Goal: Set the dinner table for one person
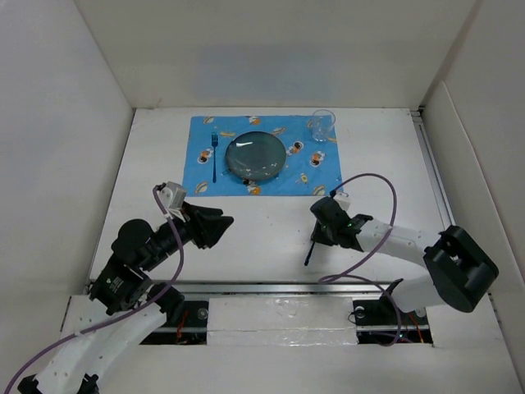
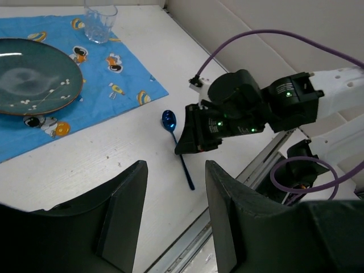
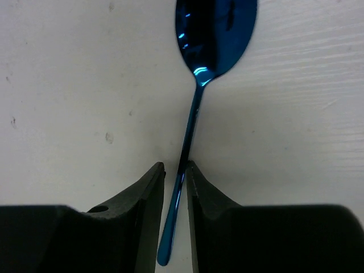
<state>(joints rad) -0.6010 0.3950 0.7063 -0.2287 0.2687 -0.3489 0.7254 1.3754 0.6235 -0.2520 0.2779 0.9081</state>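
The desk (image 1: 271,230), walled in white ahead of both arms, is laid near its far edge with a placemat (image 1: 201,182), plate (image 1: 256,156), fork (image 1: 215,156) and glass (image 1: 323,125). The spoon (image 3: 196,108) is left nearer the front edge. Its handle is straddled by the right end effector (image 3: 175,168), narrowly parted and not yet clamped, likely for a pickup. The left end effector (image 2: 175,165) is held moderately wide and empty.

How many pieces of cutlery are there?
2. One shiny blue fork lies on the blue patterned cloth placemat; one shiny blue spoon lies on the white tabletop, straddled by the right tool.
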